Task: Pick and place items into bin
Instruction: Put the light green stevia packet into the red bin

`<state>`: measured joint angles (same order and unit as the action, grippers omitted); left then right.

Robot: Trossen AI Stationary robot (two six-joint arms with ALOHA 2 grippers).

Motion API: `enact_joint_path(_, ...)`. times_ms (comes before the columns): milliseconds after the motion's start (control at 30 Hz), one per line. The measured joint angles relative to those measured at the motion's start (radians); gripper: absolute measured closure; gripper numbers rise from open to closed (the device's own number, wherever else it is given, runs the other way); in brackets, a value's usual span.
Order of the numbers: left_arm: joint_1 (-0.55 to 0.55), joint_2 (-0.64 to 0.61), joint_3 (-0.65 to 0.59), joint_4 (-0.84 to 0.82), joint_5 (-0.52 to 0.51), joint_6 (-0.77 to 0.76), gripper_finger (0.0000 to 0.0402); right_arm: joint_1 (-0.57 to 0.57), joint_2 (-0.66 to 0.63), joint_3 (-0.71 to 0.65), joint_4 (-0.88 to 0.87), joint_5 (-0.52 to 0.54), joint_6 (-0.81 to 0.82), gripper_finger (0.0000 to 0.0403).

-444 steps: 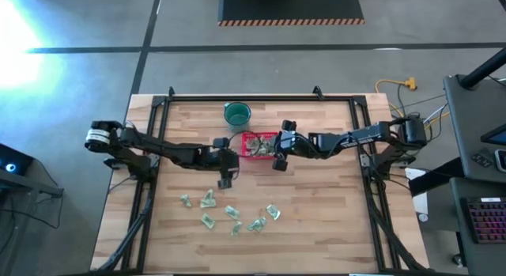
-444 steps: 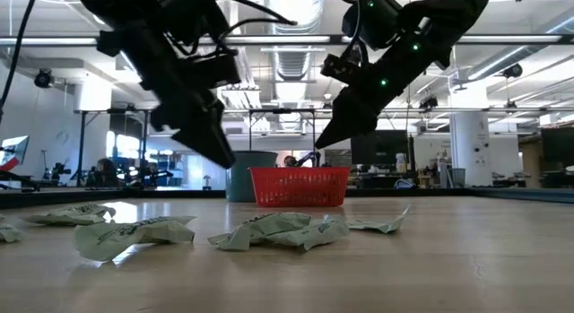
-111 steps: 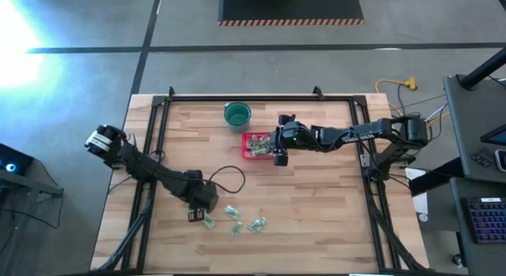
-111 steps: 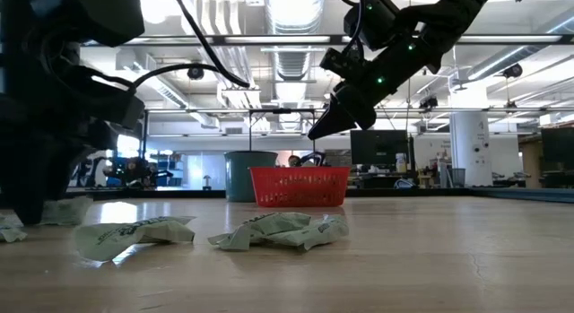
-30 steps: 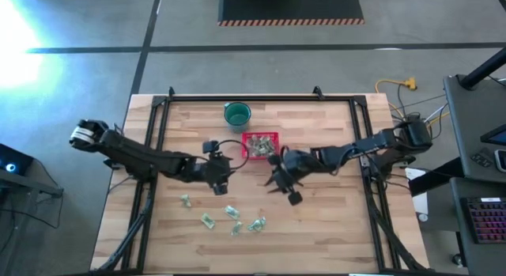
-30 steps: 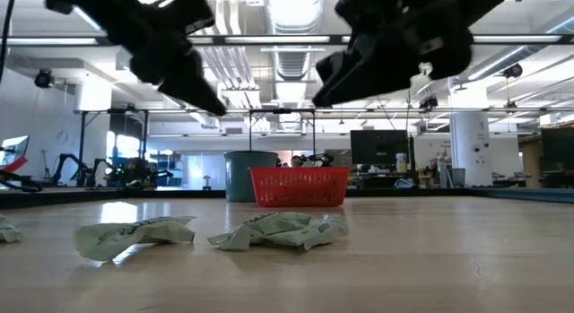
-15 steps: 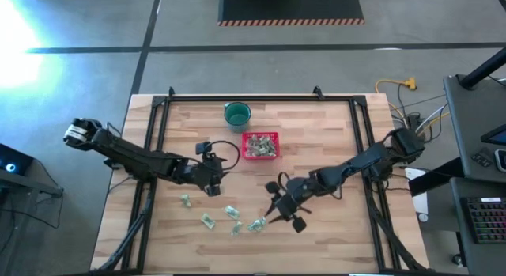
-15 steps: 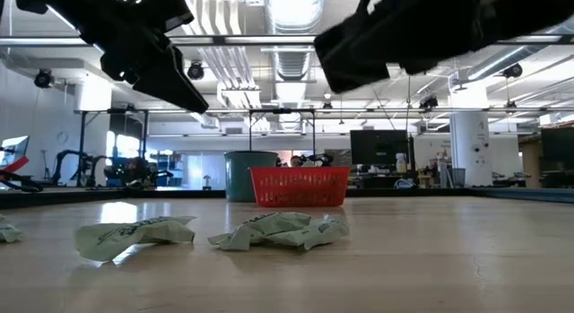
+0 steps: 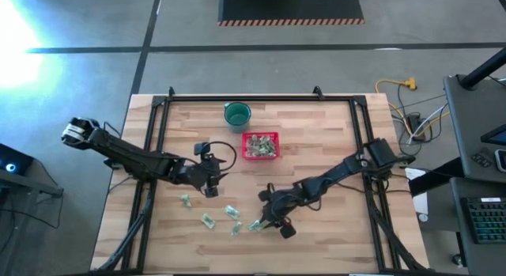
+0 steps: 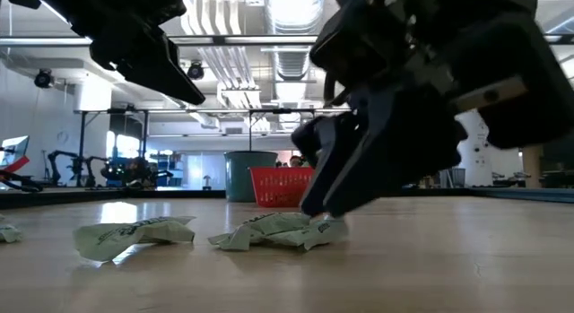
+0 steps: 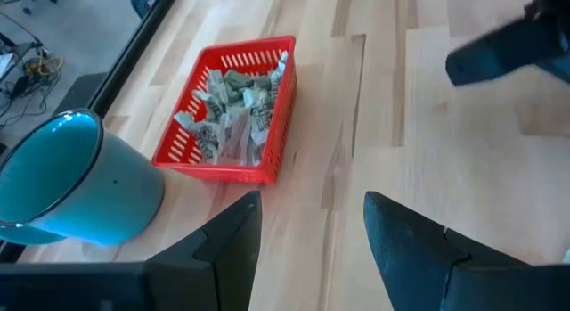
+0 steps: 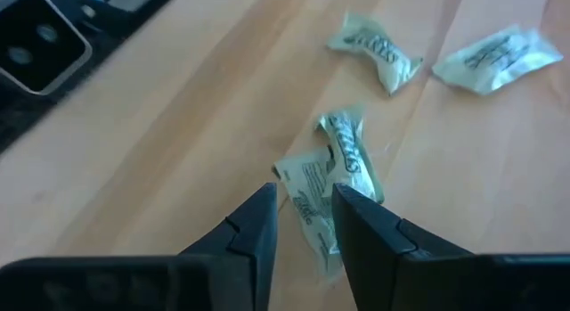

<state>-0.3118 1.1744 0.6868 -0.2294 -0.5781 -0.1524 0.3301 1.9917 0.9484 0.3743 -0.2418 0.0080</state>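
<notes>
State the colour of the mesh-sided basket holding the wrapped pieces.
The basket is red; the left wrist view shows it best, beside the teal-green cup.

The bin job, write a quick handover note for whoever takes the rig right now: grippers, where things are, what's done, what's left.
Right gripper: open, low over a pair of wrapped pieces at the near side of the table, not yet gripping.
Left gripper: open and empty, hovering left of the red basket.
Done: the basket already holds a pile of wrapped pieces.
Left: about five loose pieces on the wood, including one at far left and two more beside the right gripper's target.
The green cup sits behind the basket; nothing goes in it.
</notes>
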Motion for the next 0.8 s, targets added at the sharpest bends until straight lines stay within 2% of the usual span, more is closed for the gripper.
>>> enact_joint_path(133, -0.004, -0.001, 0.000, 0.002, 0.000, 0.000, 0.0219, 0.000, 0.051, 0.036, -0.011, 0.000, 0.011, 0.0294)
enact_joint_path(300, -0.012, -0.001, 0.000, 0.001, 0.000, -0.020, 0.0219, -0.001, 0.055, 0.072, -0.114, 0.016, 0.042, 0.0302)
enact_joint_path(633, -0.028, -0.001, -0.001, 0.002, 0.000, -0.027, 0.0219, 0.009, -0.034, 0.078, -0.332, 0.135, -0.007, 0.0385)
enact_joint_path(800, -0.032, -0.001, -0.002, 0.002, 0.000, -0.037, 0.0219, 0.013, -0.111, 0.074, -0.431, 0.220, -0.015, 0.0393)
